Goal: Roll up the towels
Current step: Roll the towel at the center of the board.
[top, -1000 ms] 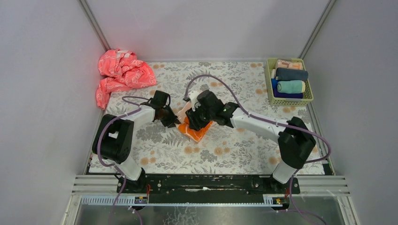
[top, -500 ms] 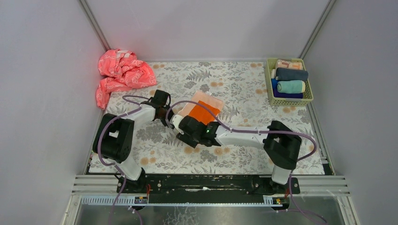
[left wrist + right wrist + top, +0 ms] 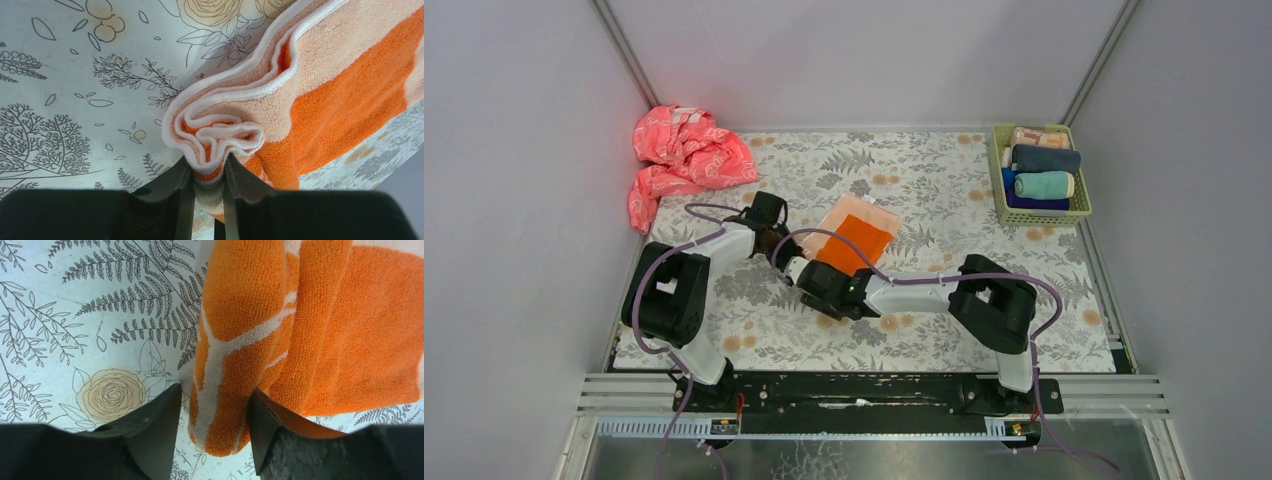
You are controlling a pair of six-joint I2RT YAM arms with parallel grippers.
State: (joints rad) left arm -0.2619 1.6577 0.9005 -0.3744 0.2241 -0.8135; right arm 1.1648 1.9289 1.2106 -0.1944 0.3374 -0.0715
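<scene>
Left gripper pinching a bunched corner of the orange towel

The left gripper (image 3: 207,176) comes up from the bottom edge, and its two dark fingers (image 3: 167,186) stand close together on a wad of gathered folds at the near end of the orange-and-peach towel (image 3: 325,100). Just above the fingertips the terry cloth is crumpled into tight, wavy loops with a white edging. From there it runs up to the right in layered folds, a broad bright orange band between paler peach ones. It lies on a pale surface (image 3: 75,75) printed with line-drawn trees, leaves and a rose.
</scene>
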